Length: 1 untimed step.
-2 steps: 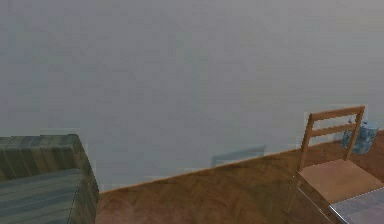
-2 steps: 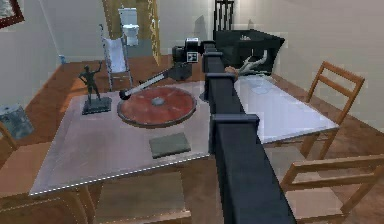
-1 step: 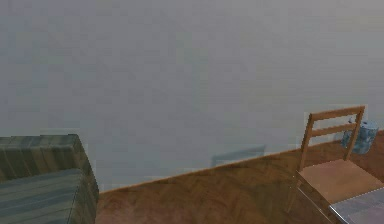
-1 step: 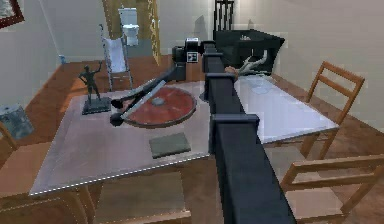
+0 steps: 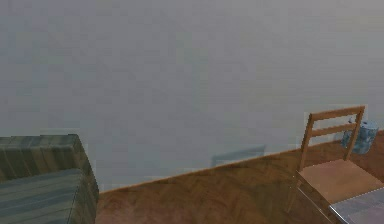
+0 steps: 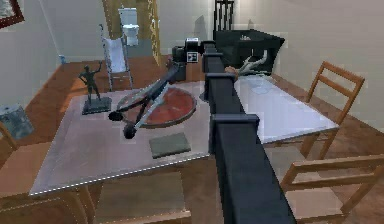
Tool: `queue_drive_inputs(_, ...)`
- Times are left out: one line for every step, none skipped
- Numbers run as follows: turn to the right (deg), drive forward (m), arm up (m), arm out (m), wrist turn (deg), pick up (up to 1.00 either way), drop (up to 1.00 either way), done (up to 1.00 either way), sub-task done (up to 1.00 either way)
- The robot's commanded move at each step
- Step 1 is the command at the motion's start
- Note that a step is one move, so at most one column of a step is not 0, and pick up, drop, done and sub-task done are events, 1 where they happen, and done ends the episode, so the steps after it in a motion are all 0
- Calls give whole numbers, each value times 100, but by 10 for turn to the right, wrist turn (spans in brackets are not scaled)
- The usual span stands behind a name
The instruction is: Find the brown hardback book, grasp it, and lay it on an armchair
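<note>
book (image 6: 168, 146) on table (image 6: 90, 155) beside arm (image 6: 235, 140)

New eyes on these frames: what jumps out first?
The dark arm runs up the arm side view's middle across a grey table, with its gripper seen against a round reddish disc. A small dark statue stands at the table's left. In the forward view, a wooden chair sits at the right before a bare wall.
</note>
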Motion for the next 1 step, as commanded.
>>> queue_drive_inputs(0,0,0,-48,0,0,0,0,0)
